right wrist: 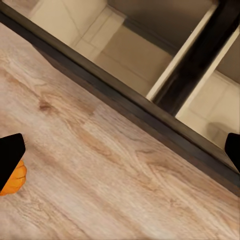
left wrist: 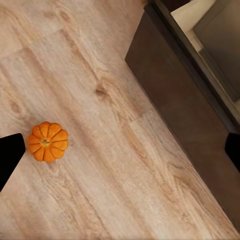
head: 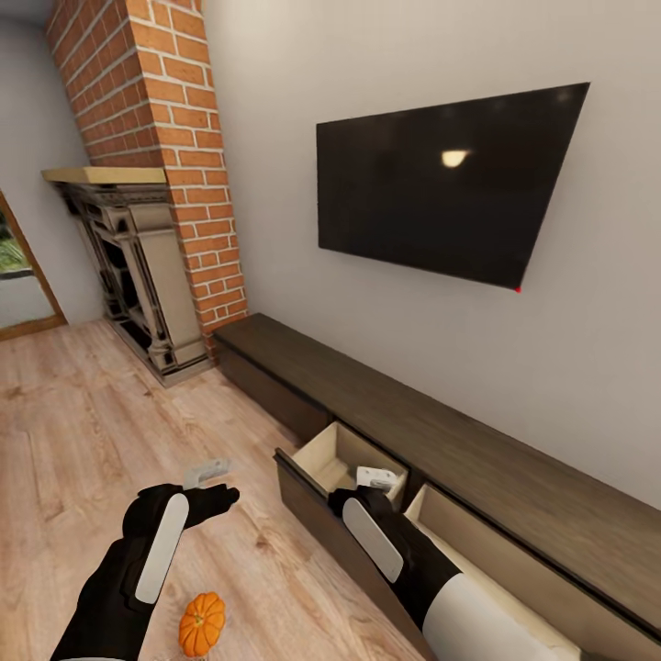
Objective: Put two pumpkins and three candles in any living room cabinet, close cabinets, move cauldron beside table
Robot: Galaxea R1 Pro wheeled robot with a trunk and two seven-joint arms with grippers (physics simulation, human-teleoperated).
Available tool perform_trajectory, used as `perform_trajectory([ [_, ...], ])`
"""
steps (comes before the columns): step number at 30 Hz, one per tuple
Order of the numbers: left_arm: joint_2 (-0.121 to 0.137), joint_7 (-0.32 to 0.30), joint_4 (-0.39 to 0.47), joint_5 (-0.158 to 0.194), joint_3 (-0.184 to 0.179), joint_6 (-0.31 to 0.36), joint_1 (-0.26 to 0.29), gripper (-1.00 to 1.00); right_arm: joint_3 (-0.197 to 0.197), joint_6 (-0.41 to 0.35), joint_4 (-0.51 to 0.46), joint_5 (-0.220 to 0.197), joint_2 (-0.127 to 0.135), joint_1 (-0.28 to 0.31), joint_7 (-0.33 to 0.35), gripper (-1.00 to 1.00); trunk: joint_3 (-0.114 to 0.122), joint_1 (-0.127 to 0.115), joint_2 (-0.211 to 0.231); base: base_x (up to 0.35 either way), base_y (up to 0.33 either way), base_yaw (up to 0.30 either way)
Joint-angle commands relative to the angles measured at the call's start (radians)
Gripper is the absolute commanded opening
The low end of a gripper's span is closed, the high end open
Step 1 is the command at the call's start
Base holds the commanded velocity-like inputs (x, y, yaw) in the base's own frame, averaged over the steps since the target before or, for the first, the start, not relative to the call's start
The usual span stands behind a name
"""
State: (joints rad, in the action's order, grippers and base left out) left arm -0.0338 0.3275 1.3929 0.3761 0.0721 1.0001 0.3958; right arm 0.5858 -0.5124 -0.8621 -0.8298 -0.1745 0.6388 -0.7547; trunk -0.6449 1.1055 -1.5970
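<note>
The small ribbed orange pumpkin (head: 202, 622) lies on the wooden floor (head: 83, 422), near the long dark brown cabinet (head: 386, 413) with open drawers. Both the left gripper (head: 213, 487) and the right gripper (head: 378, 479) appear spread and empty. Next, I think, one must descend and grasp it.

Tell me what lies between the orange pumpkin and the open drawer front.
Only bare wood floor separates the ribbed orange pumpkin from the dark brown drawer front, per the left wrist view.

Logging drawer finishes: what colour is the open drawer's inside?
Pale beige inside the open drawer, best seen in the right wrist view.
</note>
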Motion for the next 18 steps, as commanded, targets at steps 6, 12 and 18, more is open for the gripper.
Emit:
perform_trajectory([
  [6,0.0,-0.001,0.0,0.0,0.001,0.0,0.0,1.0,0.0,0.0,0.0,0.0,0.0,-0.001,0.0,1.0,0.009,0.0,0.0,0.0,0.0,0.15],
  [12,0.0,-0.001,0.0,0.0,0.012,0.0,0.0,1.0,0.0,0.0,0.0,0.0,0.0,-0.001,0.0,1.0,0.018,0.0,0.0,0.0,0.0,0.11],
  [18,0.0,-0.001,0.0,0.0,0.019,0.0,0.0,1.0,0.0,0.0,0.0,0.0,0.0,-0.001,0.0,1.0,0.027,0.0,0.0,0.0,0.0,0.093],
])
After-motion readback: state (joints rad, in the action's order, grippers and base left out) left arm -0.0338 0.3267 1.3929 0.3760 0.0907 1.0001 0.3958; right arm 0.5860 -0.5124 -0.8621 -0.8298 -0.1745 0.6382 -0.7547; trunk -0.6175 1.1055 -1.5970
